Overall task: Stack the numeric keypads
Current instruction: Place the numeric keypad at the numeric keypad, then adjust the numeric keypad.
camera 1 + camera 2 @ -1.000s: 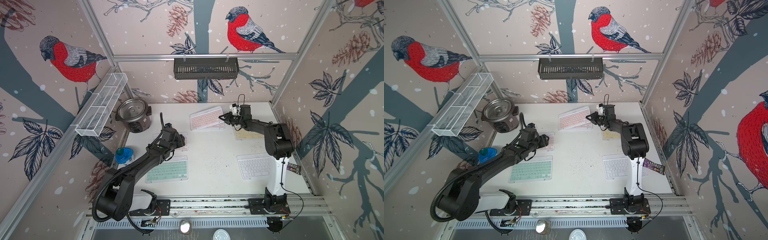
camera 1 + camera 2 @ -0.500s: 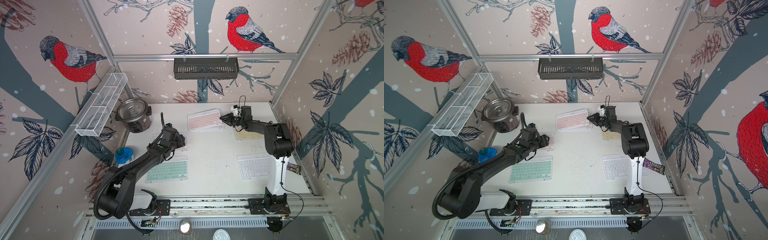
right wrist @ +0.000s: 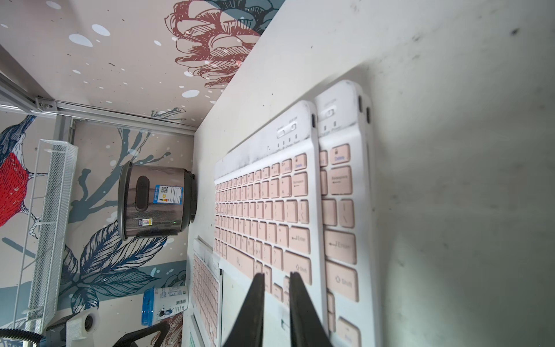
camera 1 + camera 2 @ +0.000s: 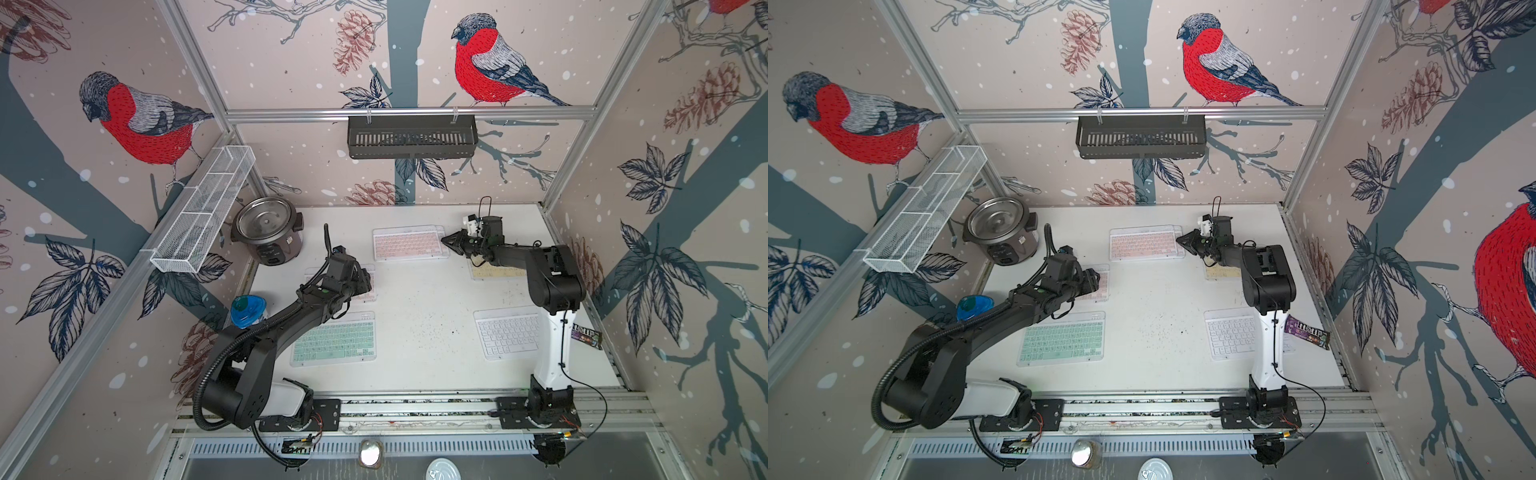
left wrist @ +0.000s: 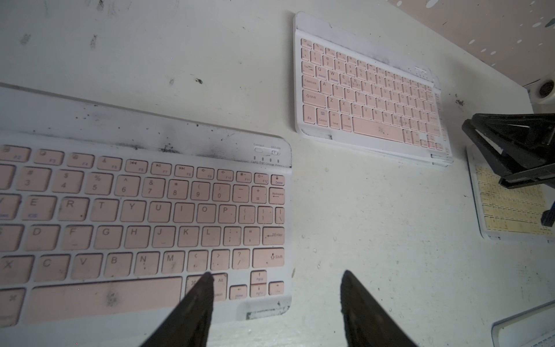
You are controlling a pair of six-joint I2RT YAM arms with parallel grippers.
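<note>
Your left fingers (image 5: 198,300) hang open astride the lone pink keypad (image 5: 144,216), one over its keys, one over bare counter (image 5: 375,240). Right fingers (image 3: 255,300) sit nearly together at the pink stack (image 4: 409,243) by the back wall. Pinching it? Can't tell. Cooker (image 4: 268,230) back left; mint keypad (image 4: 334,338) and white keypad (image 4: 507,334) up front. Your right arm (image 4: 552,278) hides most of the yellow keypad (image 4: 494,272).

Both arms (image 4: 299,313) are black with white lower links (image 4: 548,353) and tapered black pincer fingers (image 5: 192,312); only the left has a ribbed hose.
</note>
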